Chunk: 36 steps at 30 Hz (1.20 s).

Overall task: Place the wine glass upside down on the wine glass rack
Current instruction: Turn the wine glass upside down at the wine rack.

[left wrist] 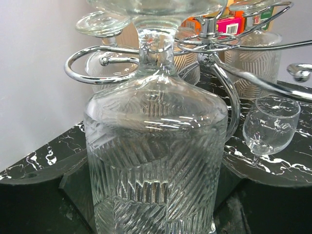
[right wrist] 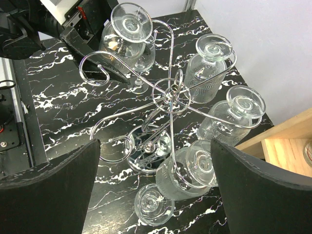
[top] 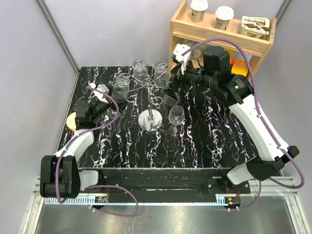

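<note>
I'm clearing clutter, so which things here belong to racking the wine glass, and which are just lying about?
Job: shiny silver wire rack; clear upright wine glass beside it; ribbed glasses hung upside down.
Lying about: wooden shelf unit; white yoghurt pots on it; yellow object at table edge.

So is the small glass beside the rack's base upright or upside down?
Upright: the small glass stands stem-down with its open rim facing up.

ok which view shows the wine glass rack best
Right wrist: looks down on the wine glass rack, showing curled arms and disc base. Top external shows it small; left wrist, only some arms behind the wine glass held in my left gripper.
</note>
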Tool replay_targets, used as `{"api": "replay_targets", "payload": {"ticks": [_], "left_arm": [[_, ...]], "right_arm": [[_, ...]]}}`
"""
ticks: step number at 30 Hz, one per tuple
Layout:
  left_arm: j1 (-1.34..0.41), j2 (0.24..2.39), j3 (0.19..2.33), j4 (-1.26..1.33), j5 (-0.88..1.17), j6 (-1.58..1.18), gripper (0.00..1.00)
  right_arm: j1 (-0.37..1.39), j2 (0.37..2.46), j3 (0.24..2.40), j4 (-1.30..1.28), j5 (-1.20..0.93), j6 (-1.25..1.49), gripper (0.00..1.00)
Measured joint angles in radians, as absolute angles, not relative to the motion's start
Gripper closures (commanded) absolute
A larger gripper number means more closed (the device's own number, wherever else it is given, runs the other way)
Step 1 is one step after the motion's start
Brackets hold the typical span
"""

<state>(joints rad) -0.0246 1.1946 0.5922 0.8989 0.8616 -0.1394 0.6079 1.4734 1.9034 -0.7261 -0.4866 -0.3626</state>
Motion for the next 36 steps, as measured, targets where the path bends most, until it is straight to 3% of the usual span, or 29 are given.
{"api": "replay_targets", "payload": {"ticks": [15,36], "left_arm": [[-0.028,1.313,0.565,1.094,0.868,-0.200,1.00],[-0.102,1.421,0.662,1.107,0.852,-0.189,1.00]], "right_arm": [[0.608,1.488,1.903,-0.727,-0.487,-0.364,0.01],[0.608,1.489,1.891,-0.729,-0.487,-0.371,0.00]]}}
